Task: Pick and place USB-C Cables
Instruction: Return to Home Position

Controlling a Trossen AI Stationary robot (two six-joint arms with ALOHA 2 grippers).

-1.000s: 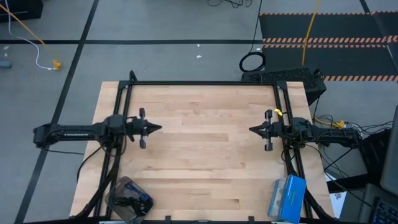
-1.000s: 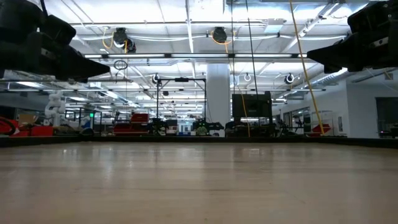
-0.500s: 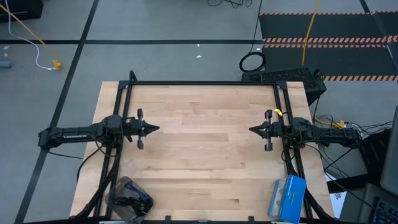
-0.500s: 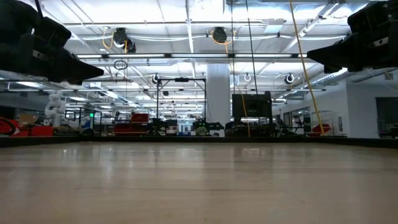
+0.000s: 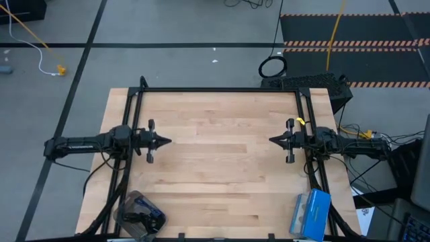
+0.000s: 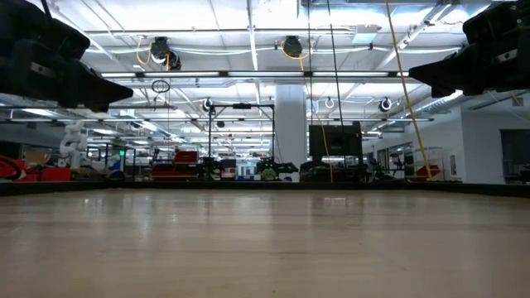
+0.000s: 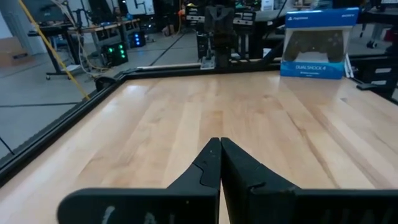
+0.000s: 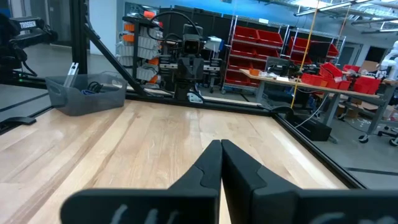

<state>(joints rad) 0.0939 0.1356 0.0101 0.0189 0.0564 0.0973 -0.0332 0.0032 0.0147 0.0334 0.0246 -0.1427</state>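
Observation:
The USB-C cables lie in a clear grey bin [image 5: 138, 212] at the table's near left corner. I see dark loops with a bluish strand [image 5: 149, 216] in the high view and black loops [image 8: 93, 86] in the right wrist view. My left gripper [image 5: 169, 140] [image 7: 220, 142] hovers shut over the table's left side, pointing right. My right gripper [image 5: 271, 140] [image 8: 221, 144] hovers shut over the right side, pointing left. Both are far from the bin and hold nothing.
A blue controller box [image 5: 310, 214] [image 7: 317, 43] sits at the near right corner. The black frame [image 5: 218, 89] runs along the table's far edge and sides. A thick black cable coil [image 5: 272, 67] and a yellow cord [image 5: 334, 33] lie on the floor beyond. Bare wood [image 5: 218, 161] stretches between the grippers.
My left gripper has drawn back a little toward the table's left edge, staying shut. My right arm has kept still.

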